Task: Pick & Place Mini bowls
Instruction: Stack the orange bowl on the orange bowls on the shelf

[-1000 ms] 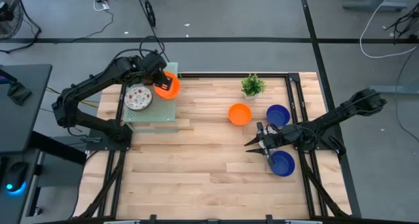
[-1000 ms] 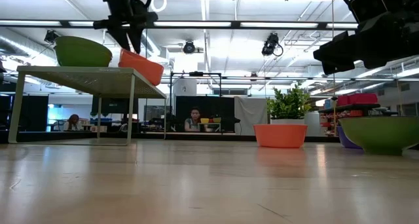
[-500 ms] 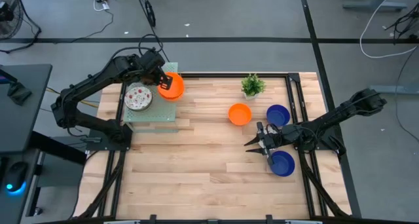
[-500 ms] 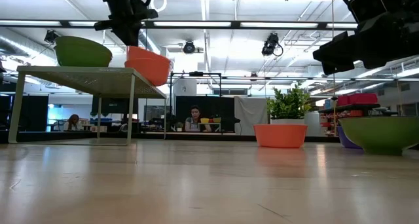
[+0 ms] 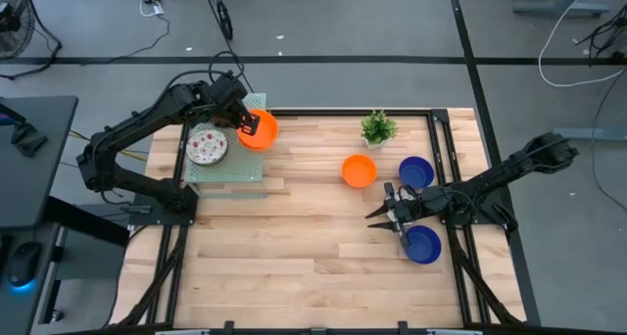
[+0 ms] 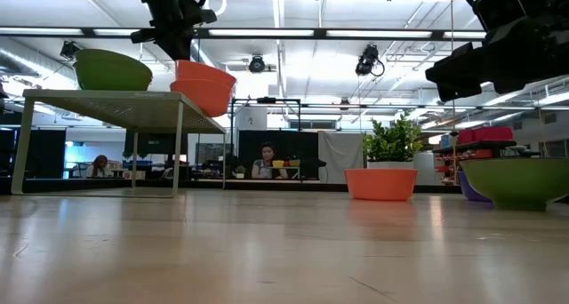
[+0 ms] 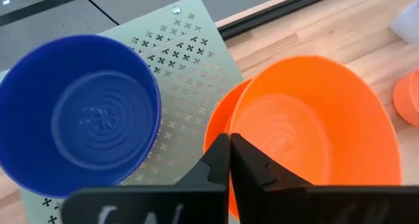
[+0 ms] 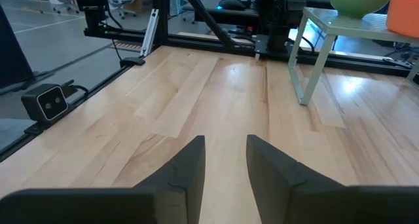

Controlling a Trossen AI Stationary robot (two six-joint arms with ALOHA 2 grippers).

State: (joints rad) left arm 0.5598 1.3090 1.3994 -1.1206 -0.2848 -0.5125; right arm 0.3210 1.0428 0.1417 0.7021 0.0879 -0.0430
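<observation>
An orange mini bowl sits tilted at the far right corner of a raised perforated platform, with my left gripper shut on it. On the platform is a dark blue bowl. Another orange bowl and two blue bowls rest on the table at the right. My right gripper hovers open between them, with nothing between its fingers. My left gripper pinches the orange bowl's rim on its left side, the side toward the blue bowl. One finger is inside the bowl and one outside. The fingers point down from above. The bowl hangs tilted below them; whether its bottom touches the platform I cannot tell.
A small potted plant stands at the table's far edge, right of centre. A black frame rail runs along the table's right side. The wooden tabletop is bare toward the near edge.
My left gripper has shut on the orange bowl's rim and shifted a little toward the table's right. The bowl has risen slightly, moved right with it and tips less steeply than before.
</observation>
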